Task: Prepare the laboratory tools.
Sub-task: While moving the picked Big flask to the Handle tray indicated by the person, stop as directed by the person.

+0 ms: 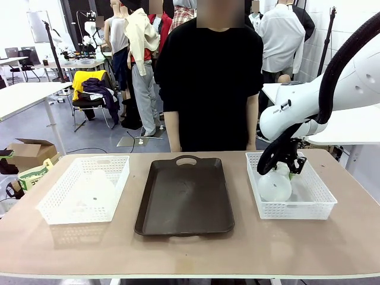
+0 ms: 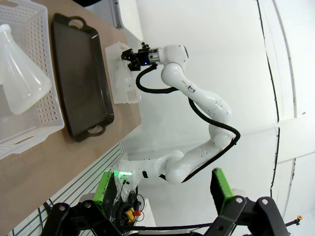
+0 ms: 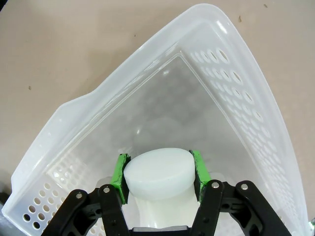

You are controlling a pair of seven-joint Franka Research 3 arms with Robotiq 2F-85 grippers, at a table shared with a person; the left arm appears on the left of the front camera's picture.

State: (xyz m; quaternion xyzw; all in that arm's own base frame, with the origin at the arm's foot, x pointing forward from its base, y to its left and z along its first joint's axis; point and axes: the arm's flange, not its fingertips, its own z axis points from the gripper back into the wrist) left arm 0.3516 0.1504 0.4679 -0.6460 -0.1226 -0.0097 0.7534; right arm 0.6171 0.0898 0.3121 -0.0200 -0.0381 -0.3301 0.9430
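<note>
One frosted conical flask (image 1: pixel 274 186) is in the right white basket (image 1: pixel 320 205), tilted with its neck up toward my right gripper (image 1: pixel 290 164). That gripper is shut on the flask's neck: in the right wrist view the green pads (image 3: pixel 119 175) press both sides of the flask's mouth (image 3: pixel 157 173). A second flask (image 1: pixel 95 189) lies in the left basket (image 1: pixel 56 211); the left wrist view shows this flask (image 2: pixel 19 73) on its side. My left gripper (image 2: pixel 161 189) is open, high above the table with nothing between its fingers.
A dark brown tray (image 1: pixel 184 196) with handles sits between the two baskets. A person in a black top (image 1: pixel 211 77) stands at the far edge behind the tray. Bare tabletop (image 1: pixel 190 252) runs along the near edge.
</note>
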